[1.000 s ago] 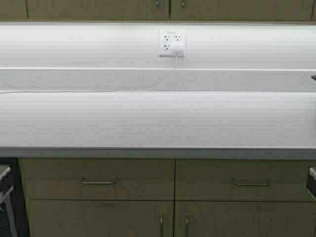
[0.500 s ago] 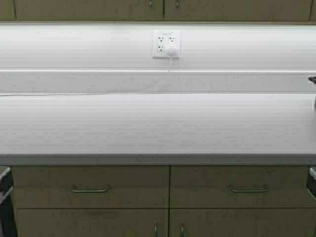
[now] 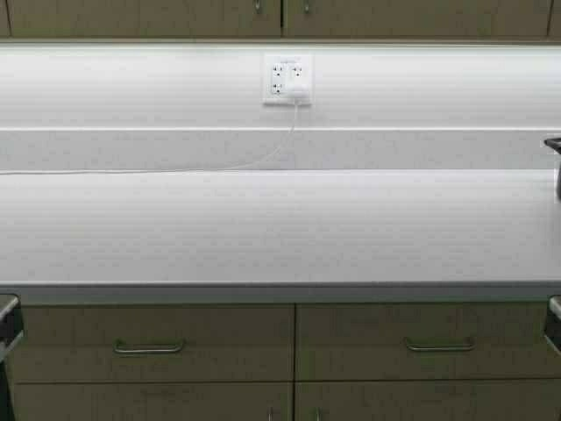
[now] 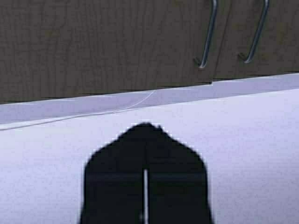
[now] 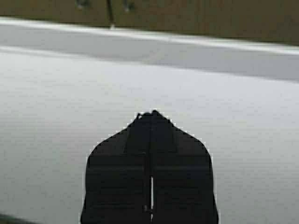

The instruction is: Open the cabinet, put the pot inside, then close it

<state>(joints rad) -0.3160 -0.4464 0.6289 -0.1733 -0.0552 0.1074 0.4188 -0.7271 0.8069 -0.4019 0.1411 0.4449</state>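
Pot [image 3: 554,149]: only a dark sliver at the bench's right edge; cabinet [image 3: 175,16] hangs above, doors closed.
Likely heavy, rigid, slick; grab a rim loop. Left gripper [image 4: 145,135] and right gripper [image 5: 152,121] closed, empty.

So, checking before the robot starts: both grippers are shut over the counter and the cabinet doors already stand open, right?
Not quite. The cabinet doors are closed, as the left wrist view shows. The left gripper and right gripper are shut over the counter.
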